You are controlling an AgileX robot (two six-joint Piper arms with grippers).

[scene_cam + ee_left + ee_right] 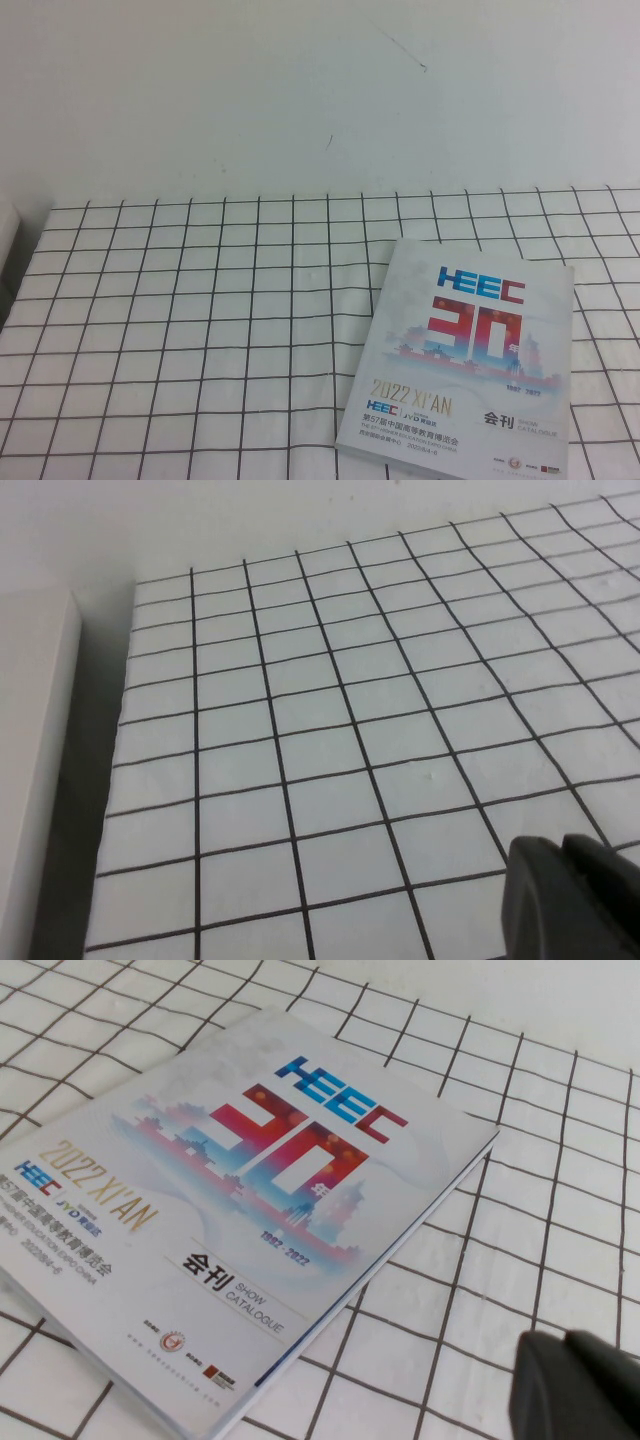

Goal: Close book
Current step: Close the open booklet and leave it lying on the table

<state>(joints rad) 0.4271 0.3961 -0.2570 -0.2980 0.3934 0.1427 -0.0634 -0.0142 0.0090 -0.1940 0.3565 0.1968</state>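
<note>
A white, black-gridded cloth (200,320) meets a plain white wall (300,90). One book (465,365) lies closed, cover up, near my right gripper (580,1385). My left gripper (575,900) hangs over cloth, well apart from it. How wide either stands I cannot tell.

A white table covering (200,330) ruled with a black square grid fills the lower part of the high view. Beyond its far edge lies a plain white backdrop (300,90) bearing a few short dark marks (425,68). Along the covering's left edge stands a white panel (30,780), separated from it by a shadowed gap. Illumination is even and diffuse; shadows are soft.
</note>
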